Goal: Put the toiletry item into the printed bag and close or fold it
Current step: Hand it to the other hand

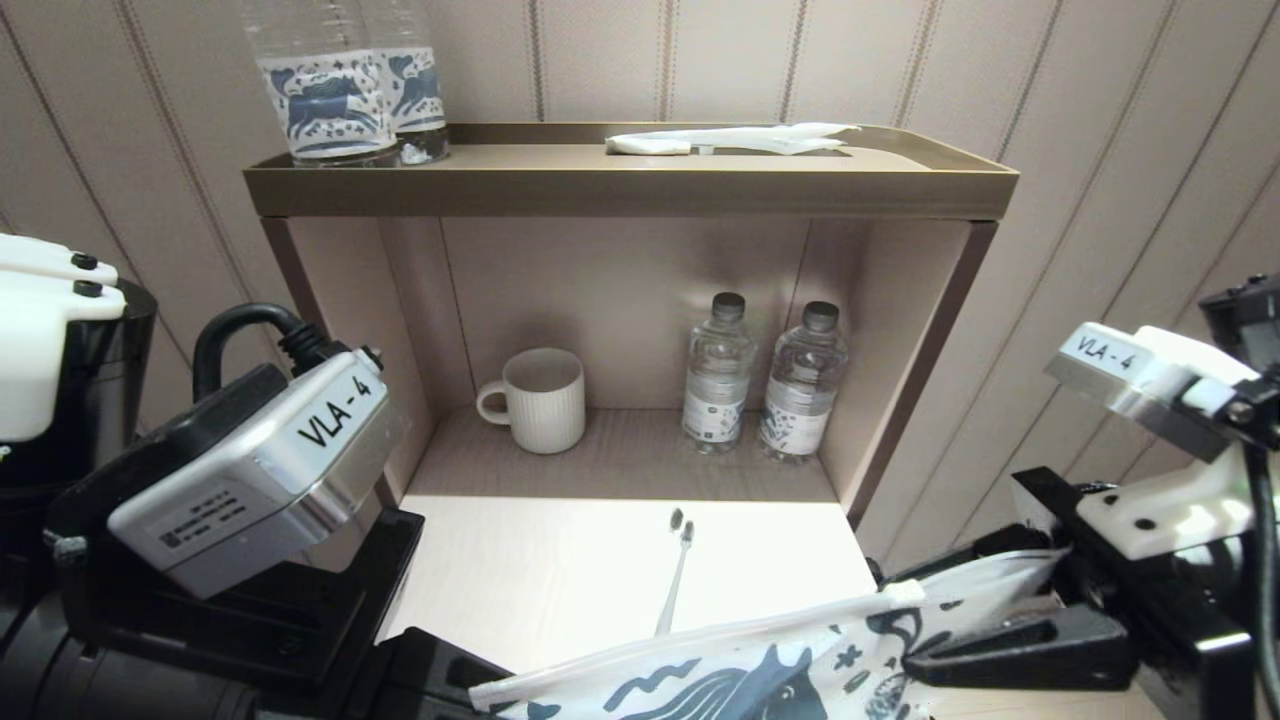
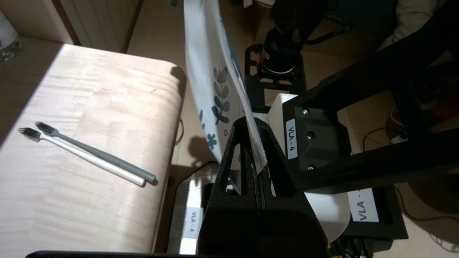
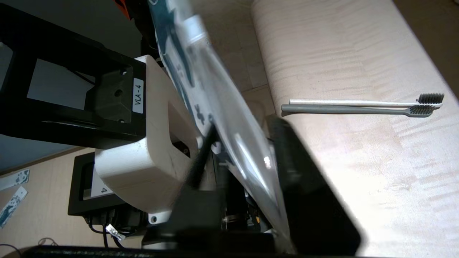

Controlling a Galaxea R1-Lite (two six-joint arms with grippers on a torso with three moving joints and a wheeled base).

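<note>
With both grippers, left [image 2: 256,157] and right [image 3: 247,157], clamped on the bag [image 1: 760,660], we should spread its mouth before fetching the toothbrush [image 1: 672,585].

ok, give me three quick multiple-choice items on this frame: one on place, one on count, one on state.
1. Where do the toothbrushes lie?
A. on the pale counter
B. on the top shelf
C. inside the bag

2. How many toothbrushes are there?
A. one
B. two
C. three

3. What is the state of the bag?
A. flat on the counter
B. held up between both tools
C. lying beside the mug

Key:
1 A: both wrist views show them lying on the counter, outside the bag.
2 B: a white one and a grey one lie side by side.
3 B: the left tool is shut on one end and the right tool on the other, off the counter's edge.
</note>
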